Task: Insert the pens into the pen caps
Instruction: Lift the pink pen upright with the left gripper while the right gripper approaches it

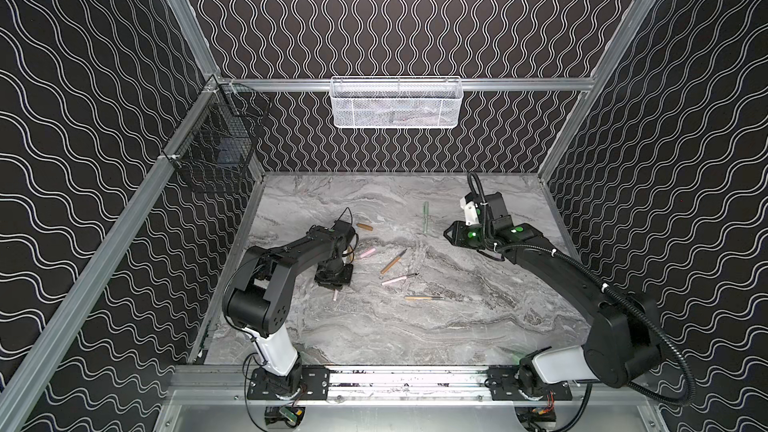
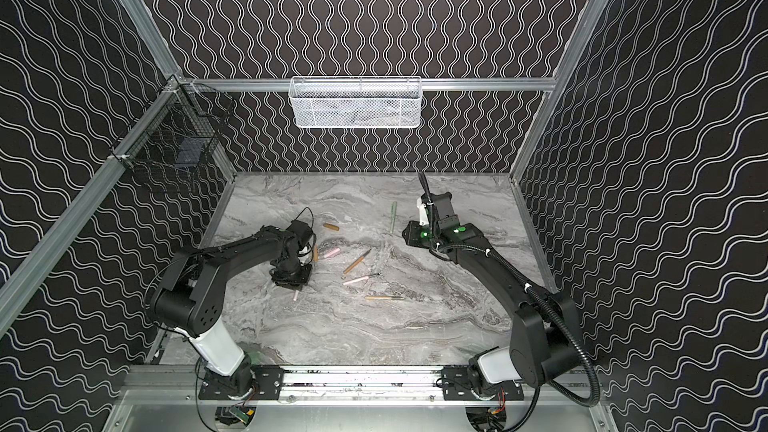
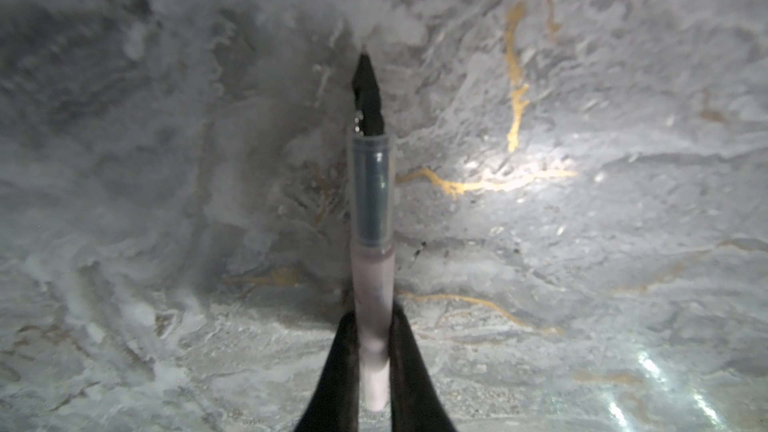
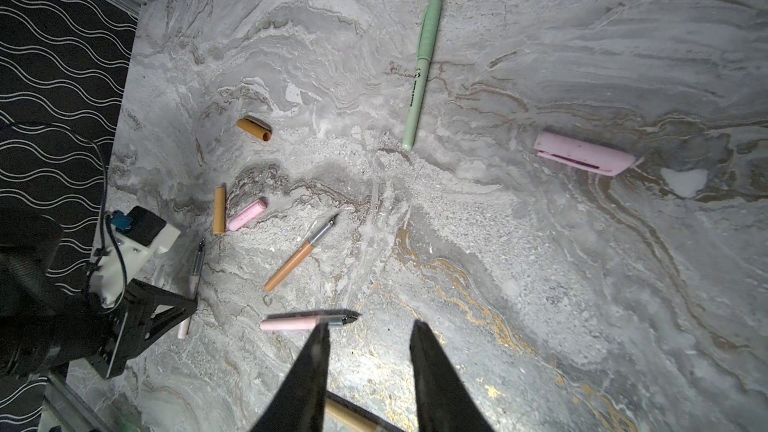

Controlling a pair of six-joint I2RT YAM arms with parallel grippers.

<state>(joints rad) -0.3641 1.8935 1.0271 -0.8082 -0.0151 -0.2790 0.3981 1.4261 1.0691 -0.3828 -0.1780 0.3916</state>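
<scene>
My left gripper is shut on the barrel of a pale pink pen, low over the table, and its dark tip points away from the jaws. In a top view that pen's end pokes out below the left gripper. My right gripper hangs open and empty above the table, just right of the green pen. Two tan pens lie mid-table. Loose pen caps lie about: tan, tan, pink, pink. A green pen lies capped.
A white mesh basket hangs on the back wall and a black wire basket on the left wall. Aluminium frame rails edge the marble table. Both arm bases sit on the front rail.
</scene>
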